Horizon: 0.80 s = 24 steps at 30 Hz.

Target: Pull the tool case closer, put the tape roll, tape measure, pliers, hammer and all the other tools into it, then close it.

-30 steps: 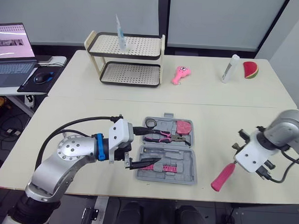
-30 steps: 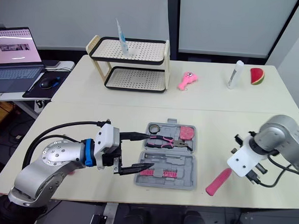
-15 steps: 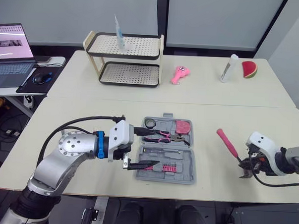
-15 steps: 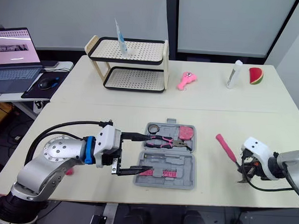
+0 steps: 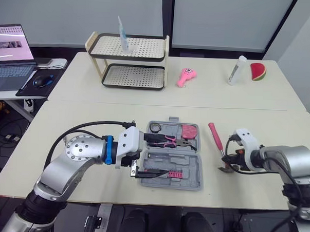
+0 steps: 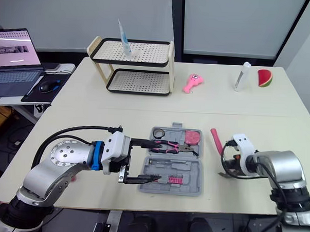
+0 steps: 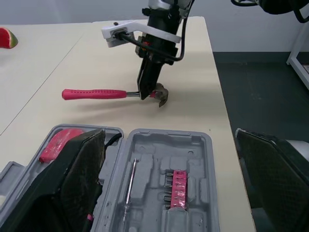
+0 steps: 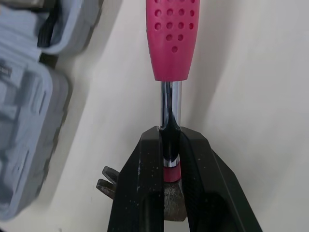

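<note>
One item of the kit was outside the case (image 5: pixel 191 172): the hammer (image 5: pixel 215 135), so stowing it seemed the step in hand. The right tool (image 8: pixel 169 141) was clamped tight on the hammer's steel shaft just above the head, beside the case's right edge, with the pink handle pointing away across the table (image 5: pixel 93 123). Whether the head touched the table was unclear. The left tool (image 5: pixel 159 156) was spread wide across the case's left edge. The next move probably called for carrying the hammer left and laying it into the nearer half.

Both fingers (image 8: pixel 141 193) pinch the hammer (image 8: pixel 172 43) by its steel shaft.
</note>
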Available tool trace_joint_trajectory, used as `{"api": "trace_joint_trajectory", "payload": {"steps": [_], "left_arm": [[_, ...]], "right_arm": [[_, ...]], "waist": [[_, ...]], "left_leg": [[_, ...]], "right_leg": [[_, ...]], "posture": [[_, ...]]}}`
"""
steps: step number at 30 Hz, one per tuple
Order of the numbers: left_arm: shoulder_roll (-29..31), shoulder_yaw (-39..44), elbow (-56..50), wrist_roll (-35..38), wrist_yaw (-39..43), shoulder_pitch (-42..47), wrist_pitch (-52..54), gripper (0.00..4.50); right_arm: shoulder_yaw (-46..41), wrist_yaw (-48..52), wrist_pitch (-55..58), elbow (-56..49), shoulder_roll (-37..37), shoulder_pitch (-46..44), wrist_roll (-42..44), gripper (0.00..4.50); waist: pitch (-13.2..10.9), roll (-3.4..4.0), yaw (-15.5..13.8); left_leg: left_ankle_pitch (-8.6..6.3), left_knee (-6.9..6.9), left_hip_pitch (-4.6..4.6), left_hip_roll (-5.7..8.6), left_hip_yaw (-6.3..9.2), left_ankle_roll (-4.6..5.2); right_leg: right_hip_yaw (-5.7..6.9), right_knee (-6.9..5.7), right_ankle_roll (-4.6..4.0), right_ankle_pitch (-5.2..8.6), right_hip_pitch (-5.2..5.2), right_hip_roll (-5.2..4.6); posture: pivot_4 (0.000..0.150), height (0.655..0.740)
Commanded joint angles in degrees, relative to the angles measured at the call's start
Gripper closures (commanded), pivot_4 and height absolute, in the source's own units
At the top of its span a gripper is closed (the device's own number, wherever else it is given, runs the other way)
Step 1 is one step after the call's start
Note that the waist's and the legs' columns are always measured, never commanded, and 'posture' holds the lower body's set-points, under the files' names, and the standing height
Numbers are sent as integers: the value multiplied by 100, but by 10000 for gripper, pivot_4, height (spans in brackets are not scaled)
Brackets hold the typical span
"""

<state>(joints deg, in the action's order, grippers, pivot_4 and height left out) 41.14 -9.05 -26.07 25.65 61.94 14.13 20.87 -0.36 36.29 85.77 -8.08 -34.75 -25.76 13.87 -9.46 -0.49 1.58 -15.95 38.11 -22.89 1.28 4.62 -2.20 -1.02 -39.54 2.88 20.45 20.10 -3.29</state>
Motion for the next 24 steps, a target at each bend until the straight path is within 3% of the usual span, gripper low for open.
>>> {"api": "trace_joint_trajectory", "payload": {"steps": [1,4,5,12,17,21,24], "left_arm": [[-35,29,-50,-20,-5,11,-111,0],[-47,47,-38,-29,-17,-5,-121,0],[-53,53,-49,-24,-25,-16,-115,0],[-65,230,-94,81,-100,-125,-78,0],[-23,374,-102,260,-164,-73,171,0],[-74,277,-68,169,-194,196,219,0],[-71,258,-115,205,-208,250,314,0]], "right_arm": [[-9,-296,-247,97,94,-85,-34,42697],[-25,-461,-357,143,199,-66,22,42697],[-45,-491,-366,127,214,-46,55,35473],[-526,-386,-674,-638,77,295,446,23743],[-439,110,-2226,-1321,-521,1217,468,15300],[-204,-83,-3154,-1130,-428,1567,199,5640],[-139,-290,-3392,-908,-248,1646,78,5640]], "waist": [[0,0,-5],[0,0,8],[0,0,12],[0,0,10],[2,-3,-5],[3,-5,12],[3,-4,29]], "left_leg": [[0,1,-1,1,-1,0],[-1,0,0,0,-2,3],[-2,0,1,-1,-1,4],[-7,0,1,-1,0,14],[-8,2,1,-1,1,15],[-8,1,7,-4,1,16],[-8,1,9,-4,-2,15]], "right_leg": [[0,1,0,0,0,-1],[-2,-4,0,0,3,-2],[-2,-8,0,0,5,0],[-2,-11,0,0,5,2],[-1,-6,0,0,2,1],[-1,-11,0,0,-2,5],[-5,-13,0,0,-1,5]], "posture": [[1500,7290],[1500,7290],[1500,7290],[1500,7290],[1500,7290],[1500,7290],[1500,7290]]}}
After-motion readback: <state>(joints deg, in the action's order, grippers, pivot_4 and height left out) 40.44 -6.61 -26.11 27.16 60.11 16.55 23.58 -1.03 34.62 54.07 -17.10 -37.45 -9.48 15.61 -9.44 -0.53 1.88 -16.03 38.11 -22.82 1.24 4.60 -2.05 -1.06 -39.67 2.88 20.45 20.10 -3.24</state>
